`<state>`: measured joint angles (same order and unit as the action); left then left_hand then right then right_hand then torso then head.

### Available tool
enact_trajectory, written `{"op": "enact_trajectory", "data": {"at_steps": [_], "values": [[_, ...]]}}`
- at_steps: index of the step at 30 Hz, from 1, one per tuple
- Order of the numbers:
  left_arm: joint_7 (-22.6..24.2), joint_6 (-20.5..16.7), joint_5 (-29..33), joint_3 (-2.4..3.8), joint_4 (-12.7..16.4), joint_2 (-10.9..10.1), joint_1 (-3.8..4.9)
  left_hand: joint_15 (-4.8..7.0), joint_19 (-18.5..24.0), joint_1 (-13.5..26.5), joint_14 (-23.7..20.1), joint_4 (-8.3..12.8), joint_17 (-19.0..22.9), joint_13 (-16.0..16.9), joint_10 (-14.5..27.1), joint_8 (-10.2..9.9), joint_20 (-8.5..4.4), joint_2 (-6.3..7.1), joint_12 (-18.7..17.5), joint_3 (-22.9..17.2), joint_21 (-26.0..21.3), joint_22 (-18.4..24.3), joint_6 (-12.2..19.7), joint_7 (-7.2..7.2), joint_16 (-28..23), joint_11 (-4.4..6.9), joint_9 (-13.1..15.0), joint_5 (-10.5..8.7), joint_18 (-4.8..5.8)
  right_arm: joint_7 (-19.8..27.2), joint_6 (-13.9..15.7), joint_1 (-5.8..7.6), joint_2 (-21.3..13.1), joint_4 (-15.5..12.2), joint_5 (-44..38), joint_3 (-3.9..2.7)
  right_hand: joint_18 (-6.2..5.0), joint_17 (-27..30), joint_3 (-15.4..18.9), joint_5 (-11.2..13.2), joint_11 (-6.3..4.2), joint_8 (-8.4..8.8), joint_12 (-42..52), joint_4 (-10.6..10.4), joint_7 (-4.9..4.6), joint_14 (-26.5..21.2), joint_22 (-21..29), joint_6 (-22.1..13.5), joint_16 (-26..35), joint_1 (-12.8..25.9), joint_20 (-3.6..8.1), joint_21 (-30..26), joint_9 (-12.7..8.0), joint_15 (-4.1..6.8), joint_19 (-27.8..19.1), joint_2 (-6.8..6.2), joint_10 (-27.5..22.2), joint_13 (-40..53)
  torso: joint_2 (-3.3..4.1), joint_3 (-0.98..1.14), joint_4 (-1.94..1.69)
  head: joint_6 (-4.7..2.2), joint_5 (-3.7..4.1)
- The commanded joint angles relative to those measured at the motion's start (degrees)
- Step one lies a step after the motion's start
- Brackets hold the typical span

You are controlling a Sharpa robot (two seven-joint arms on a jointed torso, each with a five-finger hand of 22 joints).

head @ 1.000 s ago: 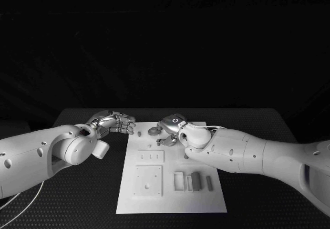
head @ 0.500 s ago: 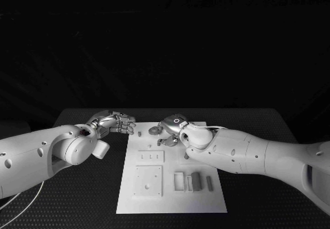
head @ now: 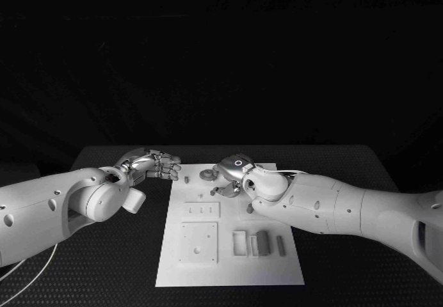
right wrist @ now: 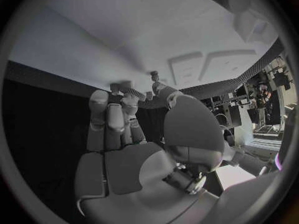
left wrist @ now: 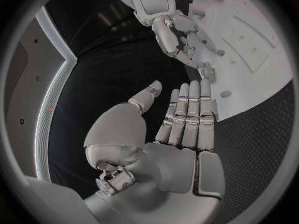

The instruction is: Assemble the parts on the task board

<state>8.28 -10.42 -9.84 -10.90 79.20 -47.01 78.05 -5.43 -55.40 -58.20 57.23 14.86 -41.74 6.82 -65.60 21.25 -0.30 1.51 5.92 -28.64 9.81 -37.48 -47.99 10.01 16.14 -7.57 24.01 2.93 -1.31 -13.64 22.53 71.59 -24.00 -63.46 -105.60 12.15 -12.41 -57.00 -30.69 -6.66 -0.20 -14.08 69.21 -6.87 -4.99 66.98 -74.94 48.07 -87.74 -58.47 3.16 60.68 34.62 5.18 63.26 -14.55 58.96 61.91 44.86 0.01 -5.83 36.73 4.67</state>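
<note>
The white task board lies mid-table. My right hand bends down over its far end, and its fingers curl down beside a small ridged grey part on the board. A small peg stands beyond it. My left hand hovers at the board's far left corner, flat, fingers straight and side by side, holding nothing. Its fingertips end close to the ridged part and to my right hand. Two small grey parts sit between my hands.
Raised white blocks with holes and slots, with grey pieces lying beside them, take up the board's near half. Another grey piece lies under my right forearm. Black textured table surrounds the board.
My right hand has shifted slightly over the board's far end, fingers still curled down. My left hand has stayed where it was.
</note>
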Motion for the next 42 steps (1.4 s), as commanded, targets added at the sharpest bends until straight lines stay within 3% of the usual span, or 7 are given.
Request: {"op": "enact_trajectory", "data": {"at_steps": [1,14,42], "values": [[0.44,0.76,-0.10,0.03,0.16,-0.02,0.03,-0.37,-0.20,-0.04,0.19,-0.26,-0.10,-0.02,-0.22,-0.10,0.39,0.56,-0.27,-0.07,-0.23,-0.08,0.23,0.04,-0.35,-0.31,-0.05,-0.04,-1.02,0.12,-0.07,-0.02,-0.22,-0.34,-0.22,0.01,-2.59,-0.05,0.11,-0.18,0.52,-0.25,0.30,0.36,-1.58,0.25,-1.04,8.51,0.19,-0.32,0.34,0.00,0.09,0.32,0.09,0.13,-1.30,-0.10,0.01,0.00,-0.03,0.08,0.02],[0.43,0.69,-0.10,0.03,0.26,-0.19,0.03,-0.37,-0.20,-0.05,0.20,-0.26,-0.13,-0.02,-0.23,-0.10,0.39,0.56,-0.30,-0.07,-0.25,-0.10,0.24,0.04,-0.38,-0.32,-0.06,-0.04,-1.02,0.00,-0.14,-0.02,-1.17,-0.85,-0.24,0.01,-2.59,-0.05,0.21,-0.18,0.51,-0.29,0.30,0.41,-1.56,0.26,-1.04,8.58,0.20,-0.29,0.31,0.01,0.10,0.33,0.08,0.13,-1.28,-0.12,0.02,-0.02,-0.03,0.05,0.11],[0.40,0.64,-0.11,0.02,0.55,-0.70,0.03,-0.36,-0.22,-0.09,0.23,-0.26,-0.21,0.00,-0.27,-0.06,0.38,0.58,-0.37,-0.07,-0.31,-0.15,0.24,0.03,-0.45,-0.31,-0.07,-0.04,-1.01,-0.53,0.59,0.00,-4.48,-5.16,-0.35,-0.30,-2.59,-0.07,0.32,-0.19,0.48,-0.32,0.31,0.36,-1.54,0.30,-1.03,8.66,0.20,-0.17,0.26,0.01,0.11,0.35,0.08,0.12,-1.22,-0.15,0.02,-0.05,-0.04,-0.09,0.28]]}}
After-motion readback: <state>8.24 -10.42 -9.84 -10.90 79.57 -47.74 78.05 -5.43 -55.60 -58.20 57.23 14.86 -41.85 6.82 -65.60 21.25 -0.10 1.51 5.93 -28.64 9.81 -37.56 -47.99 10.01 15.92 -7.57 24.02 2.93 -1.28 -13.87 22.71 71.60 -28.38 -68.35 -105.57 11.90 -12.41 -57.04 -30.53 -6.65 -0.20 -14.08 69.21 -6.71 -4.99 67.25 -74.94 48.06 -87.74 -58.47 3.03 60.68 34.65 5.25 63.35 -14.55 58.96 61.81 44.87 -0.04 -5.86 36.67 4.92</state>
